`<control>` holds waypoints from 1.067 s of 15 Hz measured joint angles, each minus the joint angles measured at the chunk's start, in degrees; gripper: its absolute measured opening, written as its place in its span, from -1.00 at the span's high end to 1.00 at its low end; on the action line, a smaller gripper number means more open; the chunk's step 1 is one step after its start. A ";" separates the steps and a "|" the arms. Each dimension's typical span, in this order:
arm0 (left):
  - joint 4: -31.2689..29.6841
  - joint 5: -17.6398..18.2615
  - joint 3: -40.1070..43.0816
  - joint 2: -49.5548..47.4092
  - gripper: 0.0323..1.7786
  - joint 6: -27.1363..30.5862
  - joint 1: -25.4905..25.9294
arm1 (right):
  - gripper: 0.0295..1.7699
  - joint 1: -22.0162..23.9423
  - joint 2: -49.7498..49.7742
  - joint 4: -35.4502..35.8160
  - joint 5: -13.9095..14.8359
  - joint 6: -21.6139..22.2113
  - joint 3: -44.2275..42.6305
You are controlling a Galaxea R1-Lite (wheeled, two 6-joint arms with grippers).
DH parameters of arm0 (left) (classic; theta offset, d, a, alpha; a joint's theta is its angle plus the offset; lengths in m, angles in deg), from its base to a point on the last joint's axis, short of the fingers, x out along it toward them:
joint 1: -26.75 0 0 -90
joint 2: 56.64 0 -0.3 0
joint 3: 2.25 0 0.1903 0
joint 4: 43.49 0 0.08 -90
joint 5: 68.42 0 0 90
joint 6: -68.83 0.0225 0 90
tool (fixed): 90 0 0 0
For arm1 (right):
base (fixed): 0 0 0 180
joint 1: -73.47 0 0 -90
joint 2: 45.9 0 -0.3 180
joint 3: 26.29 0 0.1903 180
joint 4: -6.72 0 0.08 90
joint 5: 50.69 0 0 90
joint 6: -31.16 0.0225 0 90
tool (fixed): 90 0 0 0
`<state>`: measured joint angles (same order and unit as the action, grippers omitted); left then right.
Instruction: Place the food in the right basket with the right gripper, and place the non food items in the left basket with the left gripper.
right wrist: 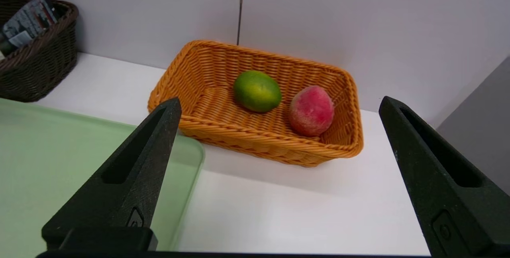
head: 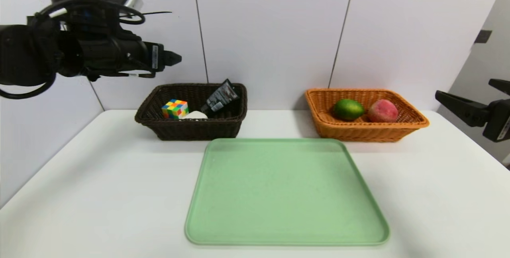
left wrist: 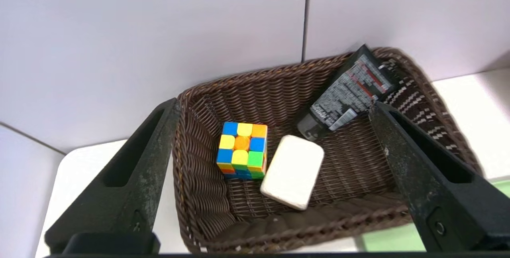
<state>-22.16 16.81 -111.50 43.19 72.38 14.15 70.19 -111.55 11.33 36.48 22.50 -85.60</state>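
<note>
Hiding soap behind brown basket rim | right gripper — edge-cropped

The head view looks forward and down from above the bench, taking in the green tray, both baskets and the wall behind. The left wrist view looks forward and down between the left tool's fingers, close above the brown basket. The right wrist view faces the orange basket from farther back. Both wrist views share the brown basket and the tray's edge.
</note>
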 joint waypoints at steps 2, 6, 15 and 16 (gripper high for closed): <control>-1.44 -1.29 4.74 -4.88 -0.89 -1.12 0.06 | -0.93 0.34 0.61 0.02 0.72 -0.24 -0.16; -1.82 -3.30 11.04 -12.65 -0.90 -2.67 0.13 | -0.93 2.88 2.55 0.05 0.46 -2.26 0.91; -4.11 -2.23 33.10 -33.55 -0.90 -2.97 5.02 | -0.93 5.97 15.14 0.05 -1.74 -4.22 14.80; -4.66 -1.10 36.17 -36.63 -0.90 -3.08 5.95 | -0.93 6.28 17.04 -0.11 -2.27 -4.55 15.98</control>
<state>-26.82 15.71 -75.33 6.56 69.30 20.10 76.47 -94.51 11.22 34.21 17.95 -69.61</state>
